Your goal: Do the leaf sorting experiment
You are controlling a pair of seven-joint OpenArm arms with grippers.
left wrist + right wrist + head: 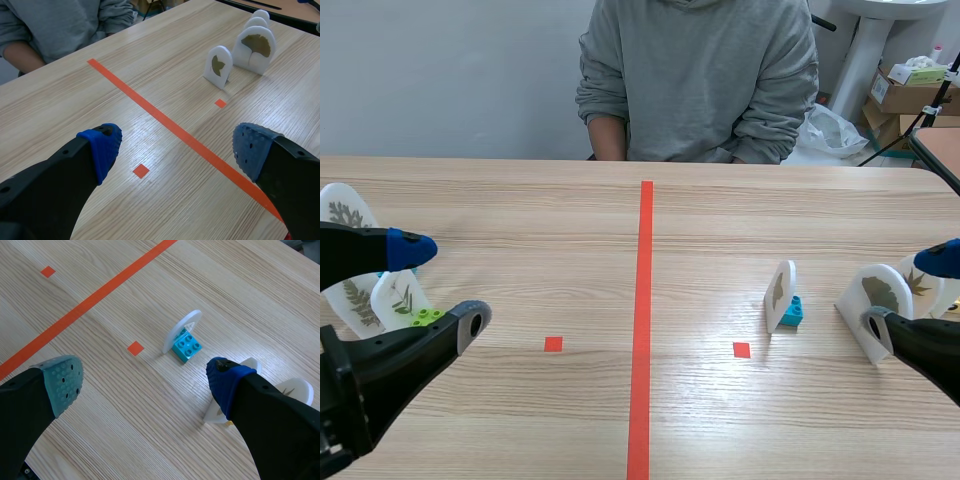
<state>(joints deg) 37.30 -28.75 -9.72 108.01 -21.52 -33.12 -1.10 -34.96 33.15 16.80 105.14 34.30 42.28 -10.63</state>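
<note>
A small white leaf card (781,295) stands upright on a blue brick (792,312) right of the red tape line. In the right wrist view this card (181,331) and its brick (187,346) lie ahead of my open right gripper (145,377). Three larger leaf cards (875,300) stand at the right edge, right beside my right gripper (910,292). At the left edge are three leaf cards (355,300), one on a green brick (425,317), behind my open left gripper (445,285). The left gripper (175,145) holds nothing and hangs over bare table.
A person in a grey sweatshirt (700,80) sits across the table with no hands on it. The red tape line (643,320) splits the table, with a small red square (553,344) on the left and another (741,349) on the right.
</note>
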